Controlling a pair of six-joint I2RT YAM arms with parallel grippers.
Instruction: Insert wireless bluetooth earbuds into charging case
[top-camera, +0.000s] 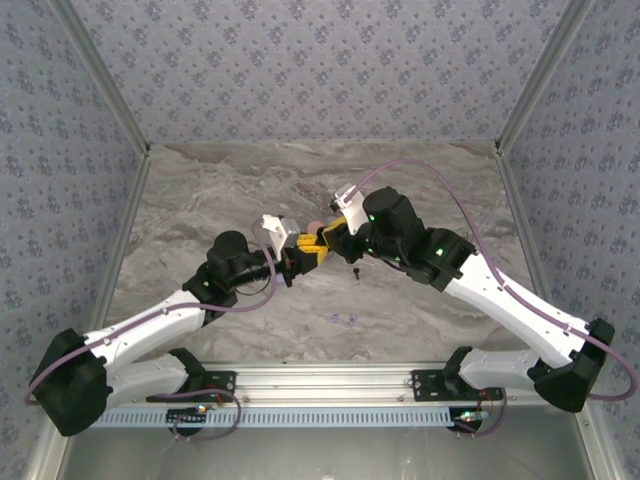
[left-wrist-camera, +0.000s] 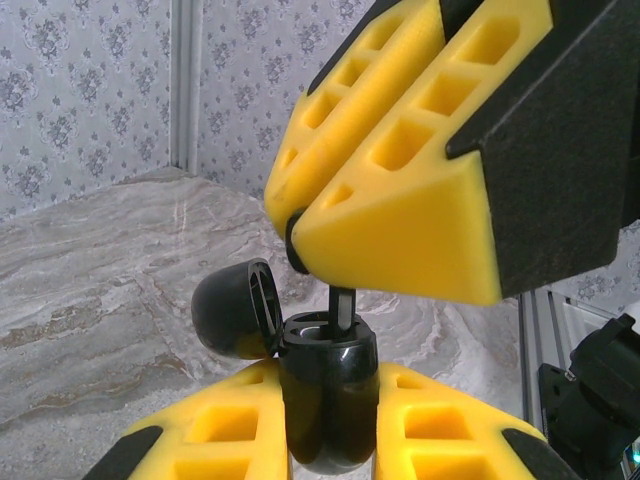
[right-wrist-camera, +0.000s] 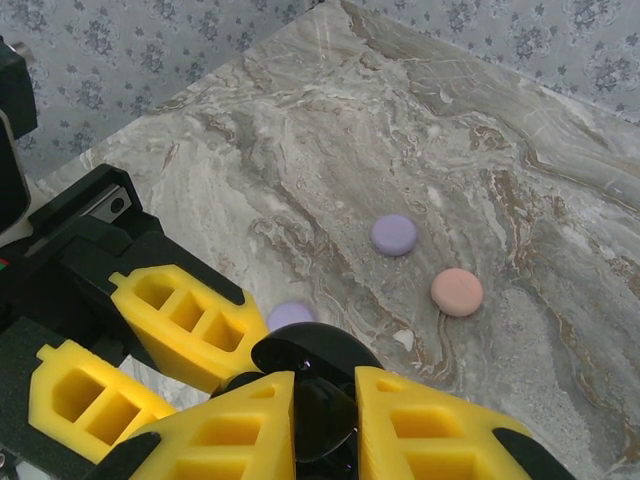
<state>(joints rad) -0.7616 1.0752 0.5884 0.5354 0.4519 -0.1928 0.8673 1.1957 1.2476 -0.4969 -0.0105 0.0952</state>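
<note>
The right fingers (left-wrist-camera: 400, 200), pinched almost shut, hold a black earbud (left-wrist-camera: 341, 303) with its stem pointing down at the mouth of the open case (left-wrist-camera: 325, 400). The left fingers (left-wrist-camera: 220, 440) clamp the case directly beneath, above the bench (left-wrist-camera: 100, 280). The seat lies straight down.

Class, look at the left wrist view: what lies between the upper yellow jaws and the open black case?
A black earbud, stem upright, spans the gap from the right gripper into the black case; the left wrist view shows it.
</note>
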